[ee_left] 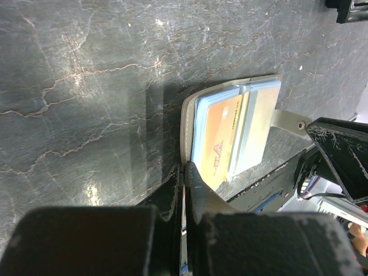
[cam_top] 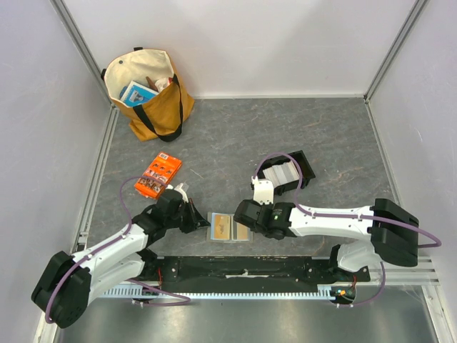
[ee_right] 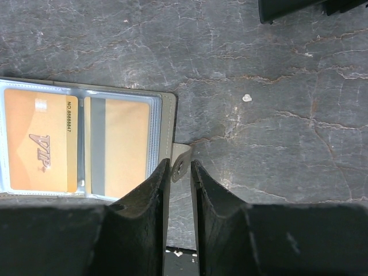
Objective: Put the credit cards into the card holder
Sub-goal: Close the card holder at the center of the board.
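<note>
The olive-grey card holder (cam_top: 228,227) lies open on the table between my two grippers. Its clear sleeves hold two tan cards (ee_right: 40,141). My left gripper (cam_top: 202,218) is shut on the holder's left cover edge (ee_left: 185,138), with the fingertips (ee_left: 192,172) at its rim. My right gripper (ee_right: 179,167) stands at the holder's right side. Its jaws are a narrow gap apart, with the snap tab (ee_right: 180,164) curled up between them. The stack of pale credit cards (cam_top: 280,174) lies in the black tray (cam_top: 305,166) behind the right arm.
An orange printed packet (cam_top: 158,175) lies left of centre. A tan tote bag (cam_top: 150,93) with items stands at the back left. The black rail (cam_top: 243,270) runs along the near edge just below the holder. White walls enclose the table.
</note>
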